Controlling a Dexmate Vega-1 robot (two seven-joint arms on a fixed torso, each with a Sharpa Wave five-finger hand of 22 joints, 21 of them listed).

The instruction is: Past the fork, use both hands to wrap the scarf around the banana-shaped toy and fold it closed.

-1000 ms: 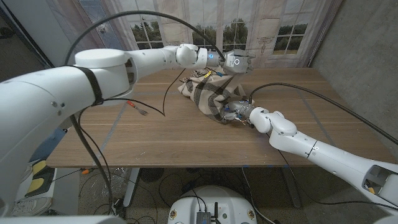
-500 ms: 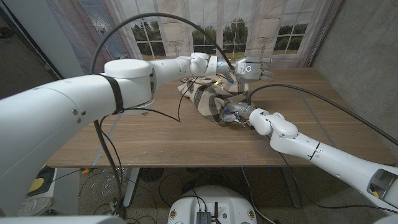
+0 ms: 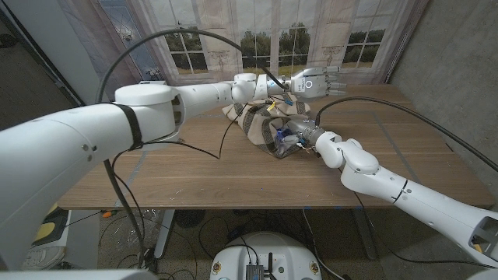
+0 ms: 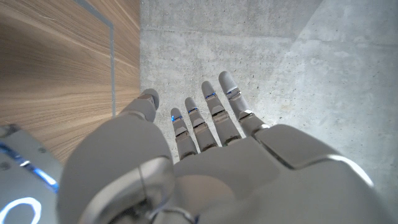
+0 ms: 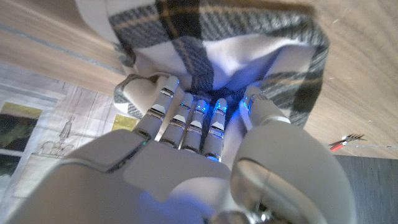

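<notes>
Hands differ in reach: the left hand (image 3: 315, 80) hovers with fingers spread and empty beyond the bundle, while the right hand (image 3: 294, 138) presses its fingers into the plaid checked cloth scarf (image 3: 261, 123), bunched mid-desk, long axis running diagonally; banana toy hidden.

Left hand (image 3: 317, 80) raised past plaid scarf (image 3: 261, 124), fingers spread; right hand (image 3: 294, 138) at scarf's edge, seemingly gripping
</notes>
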